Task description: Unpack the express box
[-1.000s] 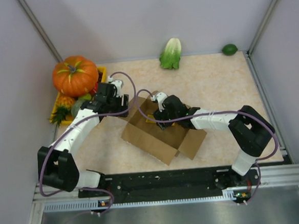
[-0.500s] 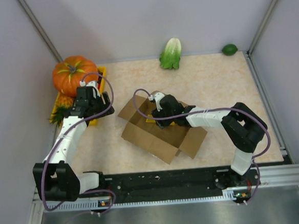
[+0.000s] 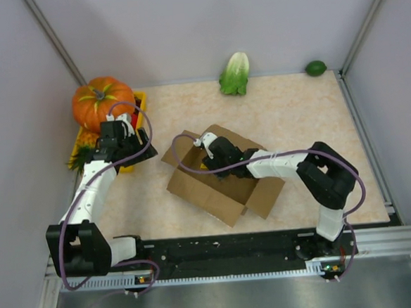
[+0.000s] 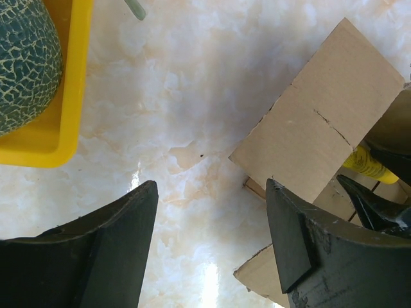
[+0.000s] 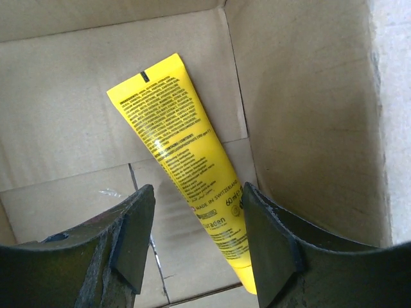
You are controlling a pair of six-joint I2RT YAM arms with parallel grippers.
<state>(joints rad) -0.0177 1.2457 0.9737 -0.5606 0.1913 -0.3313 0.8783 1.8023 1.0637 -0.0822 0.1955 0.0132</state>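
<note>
The express box [image 3: 202, 191] stands open in the middle of the table with its flaps folded out. A yellow tube [image 5: 186, 147] lies on the box floor. My right gripper [image 5: 198, 192] is inside the box [image 5: 302, 96], open, with its fingers either side of the tube's lower end and above it; it also shows in the top view [image 3: 207, 154]. My left gripper [image 4: 212, 186] is open and empty over bare table between the yellow tray [image 4: 70, 96] and a box flap [image 4: 321, 115]; in the top view it is left of the box [image 3: 123, 142].
A pumpkin [image 3: 103, 103] sits on the yellow tray [image 3: 140, 102] at the back left with a pineapple [image 3: 84, 150] and a netted green melon [image 4: 26, 58]. A napa cabbage [image 3: 235, 73] and a lime [image 3: 316, 67] lie at the back edge.
My left arm has drawn back from the box's left flap to beside the tray. My right gripper has hardly moved from its place in the box.
</note>
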